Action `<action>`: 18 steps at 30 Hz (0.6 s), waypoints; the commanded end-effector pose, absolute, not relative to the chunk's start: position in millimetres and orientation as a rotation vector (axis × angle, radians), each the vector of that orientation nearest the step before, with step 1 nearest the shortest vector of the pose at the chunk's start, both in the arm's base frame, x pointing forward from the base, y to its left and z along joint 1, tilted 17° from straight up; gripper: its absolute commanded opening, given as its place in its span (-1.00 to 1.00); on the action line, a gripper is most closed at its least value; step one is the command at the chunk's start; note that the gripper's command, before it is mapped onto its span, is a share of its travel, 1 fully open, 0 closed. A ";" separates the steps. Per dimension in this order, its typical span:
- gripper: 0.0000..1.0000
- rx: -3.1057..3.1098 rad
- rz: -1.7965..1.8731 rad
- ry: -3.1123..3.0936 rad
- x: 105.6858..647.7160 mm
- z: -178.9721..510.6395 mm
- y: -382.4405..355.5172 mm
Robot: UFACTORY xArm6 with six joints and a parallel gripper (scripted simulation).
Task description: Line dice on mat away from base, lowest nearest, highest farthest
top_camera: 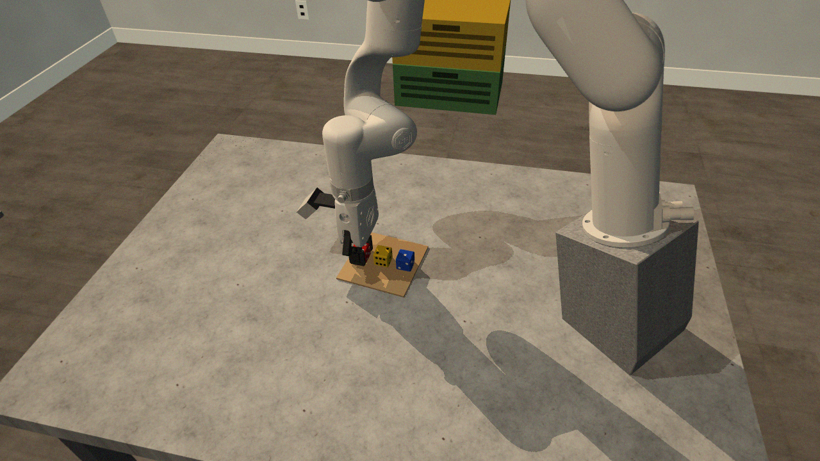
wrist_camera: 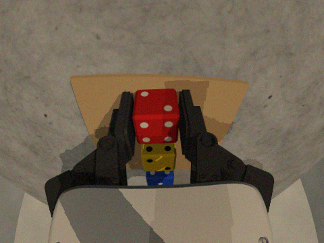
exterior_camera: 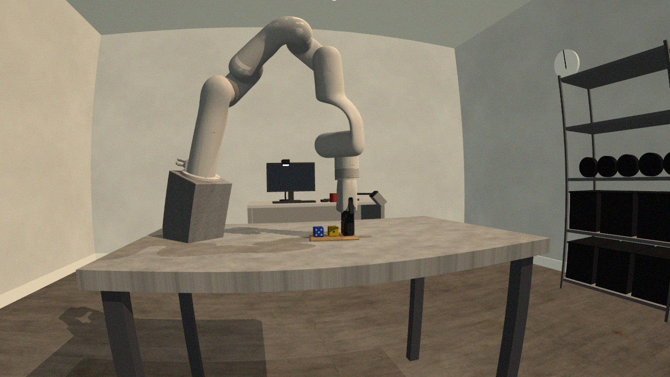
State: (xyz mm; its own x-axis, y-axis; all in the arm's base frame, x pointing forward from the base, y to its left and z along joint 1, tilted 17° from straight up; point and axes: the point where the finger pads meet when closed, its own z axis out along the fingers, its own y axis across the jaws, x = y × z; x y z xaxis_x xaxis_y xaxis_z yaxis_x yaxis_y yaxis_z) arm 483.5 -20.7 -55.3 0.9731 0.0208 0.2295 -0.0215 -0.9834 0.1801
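Observation:
A tan mat (top_camera: 382, 267) lies on the table, and all three dice stand on it in a row. The blue die (top_camera: 405, 259) is nearest the base, the yellow die (top_camera: 382, 256) is in the middle, and the red die (top_camera: 364, 250) is farthest. My gripper (top_camera: 358, 252) points straight down over the red die. In the wrist view the red die (wrist_camera: 156, 115) rests on the mat (wrist_camera: 99, 94) between my fingers, which stand slightly open beside its two sides. The yellow die (wrist_camera: 158, 156) and the blue die (wrist_camera: 159, 178) show behind it.
The robot's grey pedestal (top_camera: 628, 286) stands at the table's right side. A yellow and green crate (top_camera: 453, 57) stands on the floor behind the table. The mat lies near the table's middle, far from every edge.

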 end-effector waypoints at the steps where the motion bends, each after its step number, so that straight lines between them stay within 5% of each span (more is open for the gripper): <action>1: -0.14 2.939 0.349 0.000 484.7 -54.1 -20.5; 18: -0.05 2.939 0.349 0.000 484.3 -52.4 -20.2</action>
